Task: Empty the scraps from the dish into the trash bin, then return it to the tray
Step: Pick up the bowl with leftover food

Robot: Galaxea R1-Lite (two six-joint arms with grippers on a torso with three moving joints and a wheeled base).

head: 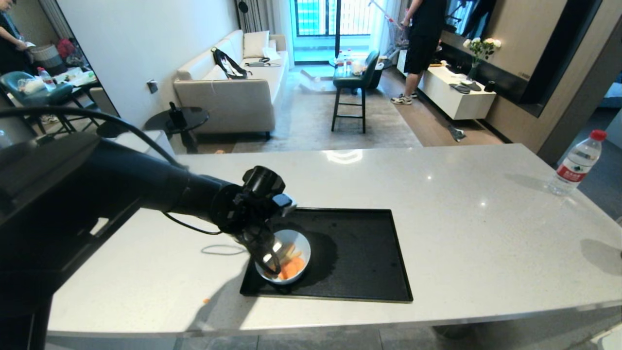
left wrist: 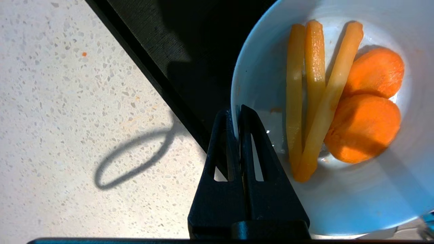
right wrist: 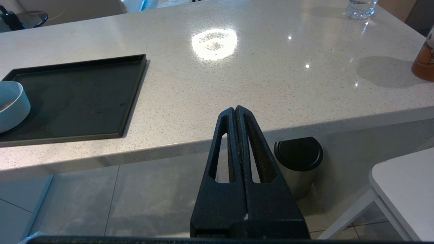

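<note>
dish gripped at rim, dump not yet begun

item: dish, small pale-blue bowl. loc: on the tray, in the tray's near-left corner, base apparently flat on it. contents: scraps, two orange carrot rounds plus three pale yellow-orange sticks, all inside the bowl, none spilled out.

item: tray. black, low rim, on the pale stone counter; otherwise bare apart from the dish.

item: trash bin w/ plastic liner. not seen in any view. only a steel bin w/ black top shows, on the floor below the counter edge, well apart from the tray.

status: est. early stage. grasp made; lift, carry, tip-out and return to the tray all left to do.

item: left gripper. arm reaches in from the tray's left side, wrist angled down over the dish's near-left rim. fingers pinched narrow on the dish wall, one inside, one outside, rim between them.

item: right gripper. parked raised, off the counter's near edge, well right of the tray; fingers pressed together, holding nothing.

misc: small orange crumb on the counter, left of the tray.
</note>
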